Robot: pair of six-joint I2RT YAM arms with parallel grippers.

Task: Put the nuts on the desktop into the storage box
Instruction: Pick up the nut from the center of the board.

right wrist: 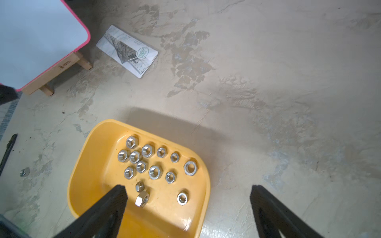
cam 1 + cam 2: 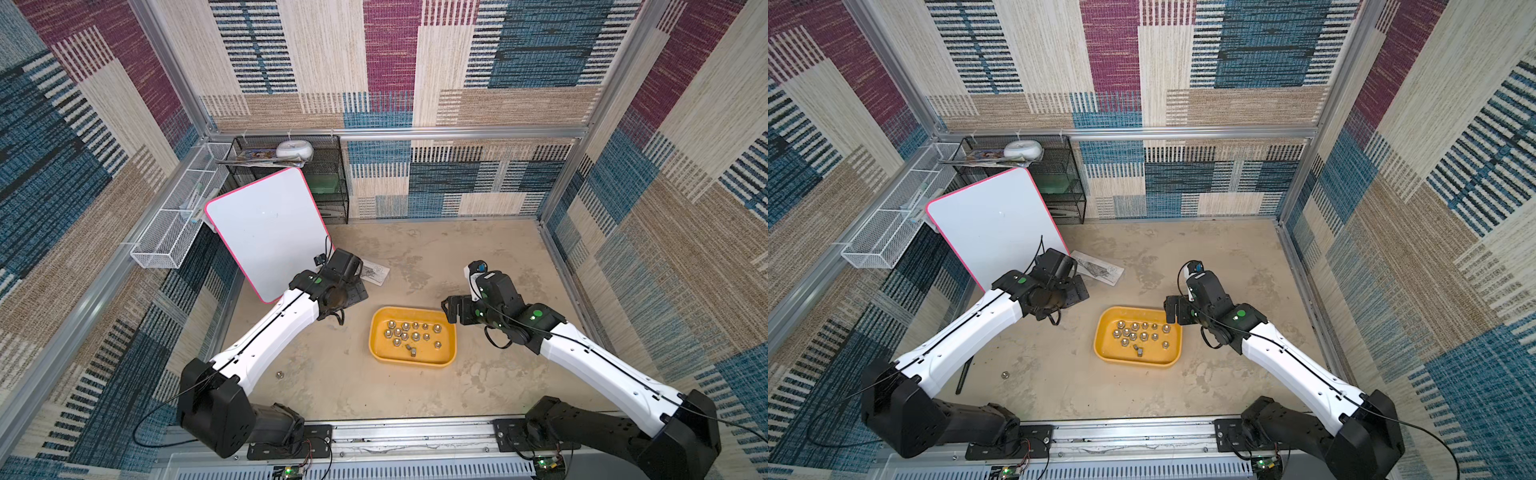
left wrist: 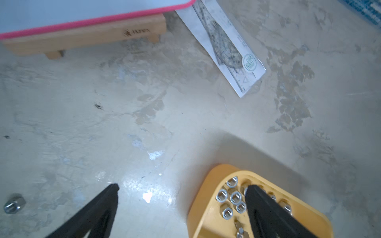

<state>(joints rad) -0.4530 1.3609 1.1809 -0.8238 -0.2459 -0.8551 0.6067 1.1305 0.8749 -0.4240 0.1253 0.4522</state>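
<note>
— Where are the nuts (image 1: 155, 171) sitting?

— Nearly all are lying flat in the storage box (image 1: 86, 164), holes facing up. One tipped nut (image 1: 142, 198) is standing on edge with its hole facing sideways, appearing just beside one of the right fingers (image 1: 111, 204) in the right wrist view. A stray nut (image 3: 14, 204) is lying out on the table (image 3: 185, 123). It is sitting outside the gap of the left fingers (image 3: 103, 206), beyond the finger farther from the box, and well apart from the box.

— Which way is it pointing?

— It is too blurred to tell whether its hole is facing up, and a hex nut is offering no real long axis anyway. The box's long axis is running across from the left fingers toward the right ones.

— And the fingers?

— Both pairs are standing spread wide, gripping nothing. Seen from each wrist, one finger is crossing in front of the box and the other in front of bare table.

— What is worrying you?

— Mainly the stray nut, I am judging. It is tiny against those fingers and the table is looking smooth, so a closing finger catching it off-centre is likely sending it skidding away. Also, the right fingers are hanging just by the box's corner — swinging low there is risking clipping the wall, jolting the box and rolling the tipped nut.
</note>
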